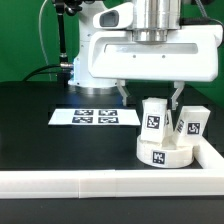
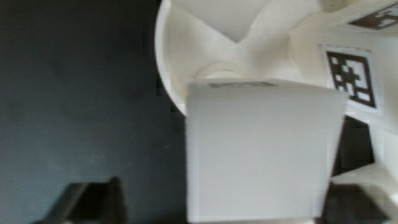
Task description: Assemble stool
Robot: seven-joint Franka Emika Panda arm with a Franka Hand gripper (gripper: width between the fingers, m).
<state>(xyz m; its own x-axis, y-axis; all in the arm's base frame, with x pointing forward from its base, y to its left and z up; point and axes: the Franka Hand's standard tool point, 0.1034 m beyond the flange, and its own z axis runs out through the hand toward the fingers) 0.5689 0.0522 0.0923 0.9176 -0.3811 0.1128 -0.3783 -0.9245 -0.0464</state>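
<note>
The white Franka arm's two-finger gripper (image 1: pixel 148 97) hangs over the black table (image 1: pixel 30 130), its fingers spread to either side of a small blocky white plastic leg (image 1: pixel 153 115) that stands upright on the low round ring-rimmed white plastic seat (image 1: pixel 163 153); the fingers stand apart, and whether their pads touch the leg's sides cannot be told. A black-and-white square tag shows on the leg's front face and another on the seat's rim; a second blocky white leg (image 1: pixel 192 124) stands just beside the first, toward the exterior view's right, also tagged. The seat sits in the corner of the long white L-shaped rail (image 1: pixel 100 182), close against its side wall. The flat white marker board (image 1: pixel 95 117) lies on the table behind — well apart from the seat, toward the exterior view's left. In the wrist view the leg (image 2: pixel 260 150) fills the middle, the seat (image 2: pixel 231 35) beyond it; two dark fingertips show, one on either side of the leg, a tagged part (image 2: pixel 352 75) at the edge.
</note>
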